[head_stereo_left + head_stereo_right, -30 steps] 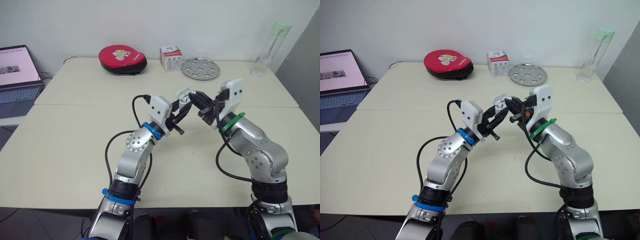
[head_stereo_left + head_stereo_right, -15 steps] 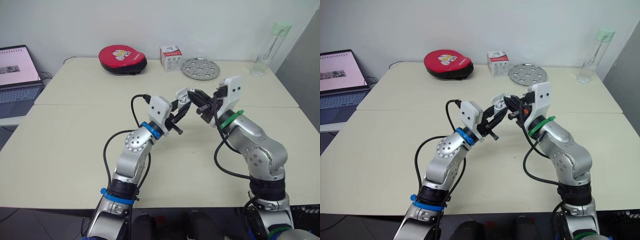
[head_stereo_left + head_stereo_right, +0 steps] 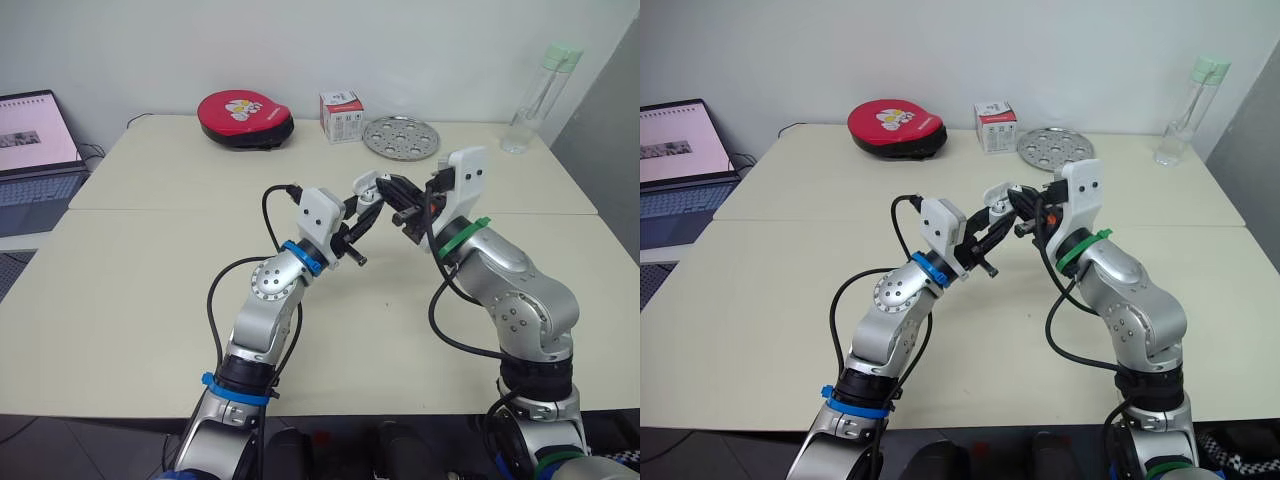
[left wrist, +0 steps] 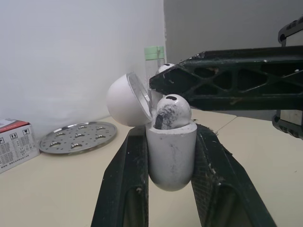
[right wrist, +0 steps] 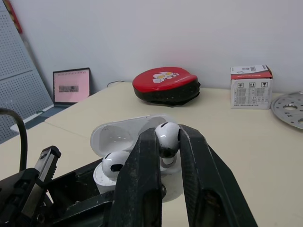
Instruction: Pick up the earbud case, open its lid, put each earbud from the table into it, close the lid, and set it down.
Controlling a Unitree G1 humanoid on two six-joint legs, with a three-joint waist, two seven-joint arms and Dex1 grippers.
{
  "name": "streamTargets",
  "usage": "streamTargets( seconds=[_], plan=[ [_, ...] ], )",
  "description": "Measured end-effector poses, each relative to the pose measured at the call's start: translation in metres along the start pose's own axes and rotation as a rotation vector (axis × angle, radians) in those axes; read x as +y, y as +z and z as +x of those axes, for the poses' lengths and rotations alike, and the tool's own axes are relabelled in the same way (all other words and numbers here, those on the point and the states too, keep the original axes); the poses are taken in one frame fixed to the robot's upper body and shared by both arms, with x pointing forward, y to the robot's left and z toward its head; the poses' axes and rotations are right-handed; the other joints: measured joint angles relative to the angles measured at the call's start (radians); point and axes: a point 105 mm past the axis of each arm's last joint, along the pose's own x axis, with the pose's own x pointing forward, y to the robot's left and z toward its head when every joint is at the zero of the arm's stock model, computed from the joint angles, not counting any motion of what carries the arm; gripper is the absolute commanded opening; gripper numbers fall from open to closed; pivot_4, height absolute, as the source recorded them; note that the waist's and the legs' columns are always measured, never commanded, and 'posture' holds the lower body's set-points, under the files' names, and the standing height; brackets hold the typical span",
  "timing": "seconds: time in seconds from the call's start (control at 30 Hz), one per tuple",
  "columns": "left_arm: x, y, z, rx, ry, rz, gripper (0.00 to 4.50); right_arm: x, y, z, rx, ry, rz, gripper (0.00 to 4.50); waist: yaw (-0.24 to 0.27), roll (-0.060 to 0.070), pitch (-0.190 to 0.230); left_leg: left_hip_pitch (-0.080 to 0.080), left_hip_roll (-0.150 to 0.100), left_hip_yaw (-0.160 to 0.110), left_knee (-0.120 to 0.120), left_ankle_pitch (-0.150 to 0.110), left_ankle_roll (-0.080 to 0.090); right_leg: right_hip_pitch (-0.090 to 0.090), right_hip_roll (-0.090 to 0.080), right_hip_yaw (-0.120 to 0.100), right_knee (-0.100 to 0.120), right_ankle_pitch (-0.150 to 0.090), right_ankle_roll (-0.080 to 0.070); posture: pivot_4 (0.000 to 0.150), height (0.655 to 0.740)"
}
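My left gripper is shut on the white earbud case, holding it upright above the middle of the table. The case lid stands open, tipped back. One white earbud sits in the case. My right gripper is shut on the second earbud, holding it just over the open case beside the seated earbud. In the eye views the two grippers meet tip to tip, the right gripper reaching in from the right.
Along the far edge of the table are a red round pouch, a small white box, a perforated metal disc and a clear bottle. A laptop stands off the table's left side.
My right gripper has risen a little and shifted toward the case with the second earbud. The left gripper has held the case still.
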Motion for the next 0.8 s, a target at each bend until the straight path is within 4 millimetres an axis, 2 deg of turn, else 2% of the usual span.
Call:
streamTargets(
  seconds=[0.1, 0.3, 0.5, 0.67, 0.8],
  plan=[
    [-0.001, 0.002, 0.000, -0.011, -0.005, 0.004, 0.77, 0.000, 0.000, 0.000, -0.001, -0.005, -0.002, 1.80, 0.000, 0.000, 0.000, 0.000, 0.000, 0.000, 0.000, 0.000, 0.000, 0.000, 0.000, 0.000, 0.000, 0.000, 0.000, 0.150, 0.7400],
    [-0.001, 0.003, 0.000, -0.017, -0.007, 0.003, 0.77, 0.000, 0.001, 0.000, -0.011, -0.009, 0.017, 1.80, 0.000, 0.000, 0.000, 0.000, 0.000, 0.000, 0.000, 0.000, 0.000, 0.000, 0.000, 0.000, 0.000, 0.000, 0.000, 0.150, 0.7400],
    [-0.003, 0.002, 0.000, -0.016, -0.025, 0.001, 0.77, -0.003, 0.007, -0.001, -0.064, -0.011, 0.156, 1.80, 0.000, 0.000, 0.000, 0.000, 0.000, 0.000, 0.000, 0.000, 0.000, 0.000, 0.000, 0.000, 0.000, 0.000, 0.000, 0.150, 0.7400],
    [0.000, -0.006, -0.001, 0.011, -0.016, -0.011, 0.77, -0.014, 0.019, -0.001, -0.115, -0.033, 0.207, 1.80, 0.000, 0.000, 0.000, 0.000, 0.000, 0.000, 0.000, 0.000, 0.000, 0.000, 0.000, 0.000, 0.000, 0.000, 0.000, 0.150, 0.7400],
    [0.014, -0.008, -0.007, 0.024, 0.034, -0.009, 0.77, -0.024, 0.037, -0.002, -0.189, -0.047, 0.218, 1.80, -0.001, 0.000, 0.000, 0.000, 0.000, 0.000, 0.000, 0.000, 0.000, -0.001, 0.000, 0.000, 0.000, 0.000, 0.000, 0.150, 0.7400]
  ],
)
